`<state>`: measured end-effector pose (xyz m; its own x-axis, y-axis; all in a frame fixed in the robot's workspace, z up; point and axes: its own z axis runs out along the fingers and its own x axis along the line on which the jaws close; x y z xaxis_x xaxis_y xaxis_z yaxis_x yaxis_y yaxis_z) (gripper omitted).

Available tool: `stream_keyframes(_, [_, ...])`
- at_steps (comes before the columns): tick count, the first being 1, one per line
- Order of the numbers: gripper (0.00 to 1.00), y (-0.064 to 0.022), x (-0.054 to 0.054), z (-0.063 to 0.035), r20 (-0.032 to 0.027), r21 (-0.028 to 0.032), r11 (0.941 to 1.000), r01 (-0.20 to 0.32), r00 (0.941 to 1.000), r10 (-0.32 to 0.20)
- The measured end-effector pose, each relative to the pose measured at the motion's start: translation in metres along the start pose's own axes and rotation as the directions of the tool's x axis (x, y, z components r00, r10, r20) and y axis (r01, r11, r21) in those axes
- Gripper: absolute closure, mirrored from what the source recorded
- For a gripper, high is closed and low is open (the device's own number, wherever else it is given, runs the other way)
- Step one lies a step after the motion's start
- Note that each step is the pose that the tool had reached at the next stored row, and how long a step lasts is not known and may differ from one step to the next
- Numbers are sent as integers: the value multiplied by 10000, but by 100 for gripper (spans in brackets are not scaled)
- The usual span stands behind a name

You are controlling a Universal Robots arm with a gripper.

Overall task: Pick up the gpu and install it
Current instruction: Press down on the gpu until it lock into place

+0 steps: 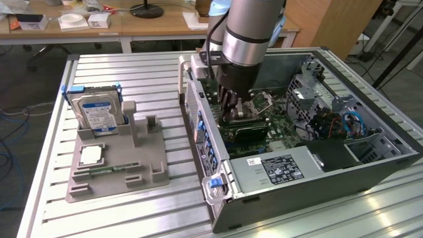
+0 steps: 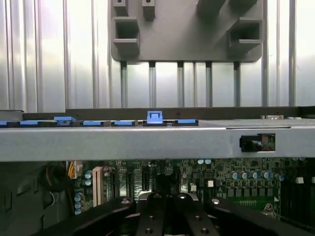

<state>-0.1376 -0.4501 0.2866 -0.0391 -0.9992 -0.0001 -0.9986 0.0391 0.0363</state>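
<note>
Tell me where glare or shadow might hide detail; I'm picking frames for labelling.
Exterior view: bright reflections streak the slatted aluminium table near the computer case, whose interior under the gripper sits in shade. Wrist view: the table slats are washed out, while the motherboard below the case wall is dim.

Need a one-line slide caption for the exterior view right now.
Gripper lowered into the open computer case over the motherboard; hard drive stands in the gray fixture.
</note>
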Motion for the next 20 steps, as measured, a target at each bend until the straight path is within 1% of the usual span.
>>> stream_keyframes(2, [89,5,0,-51,-2,0,10000,0,10000,0])
stream_keyframes(4, [89,35,1,-78,0,1,10000,-2,10000,2])
stream_keyframes(8, [89,138,5,-90,0,14,10000,-4,10000,4])
stream_keyframes(11, [89,183,7,-89,-1,25,10000,-2,10000,2])
stream_keyframes(15, [89,213,8,-89,0,24,10000,-2,10000,2])
stream_keyframes(20, [89,214,8,-95,1,25,10000,-4,10000,4])
